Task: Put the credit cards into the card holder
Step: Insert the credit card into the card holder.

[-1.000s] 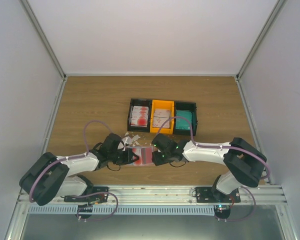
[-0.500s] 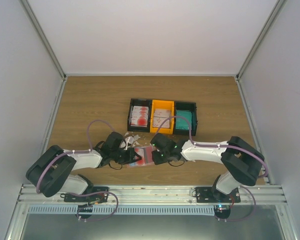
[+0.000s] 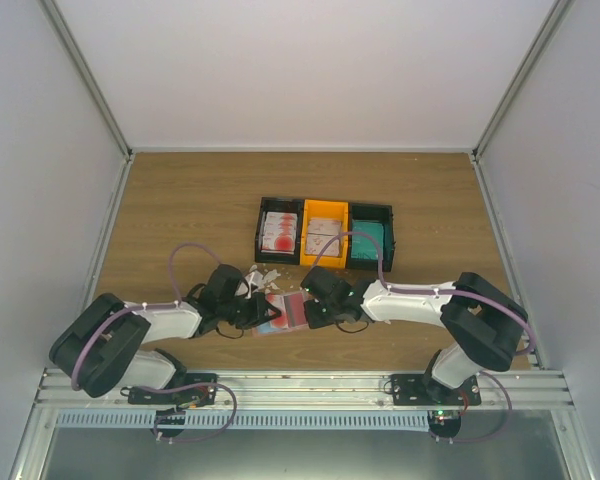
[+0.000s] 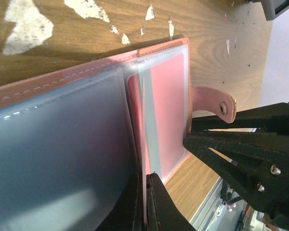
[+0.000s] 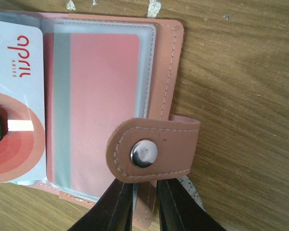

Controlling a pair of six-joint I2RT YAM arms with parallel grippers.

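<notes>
White walls [image 3: 300, 70] enclose a wood-grain table [image 3: 180, 200]. Near the black-and-orange tray [image 3: 280, 201], the pink card holder [image 5: 166, 62] lies open, with the right claw [image 5: 143, 187] clamped on its edge. The left claw [image 4: 145, 192] pinches a white card [image 5: 19, 96] whose red script reads "april".

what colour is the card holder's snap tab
Salmon pink snap tab with a silver stud; clearest in the right wrist view.

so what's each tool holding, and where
left tool pinches a credit card by its edge; right tool grips the card holder by its edge beside the snap tab
</notes>
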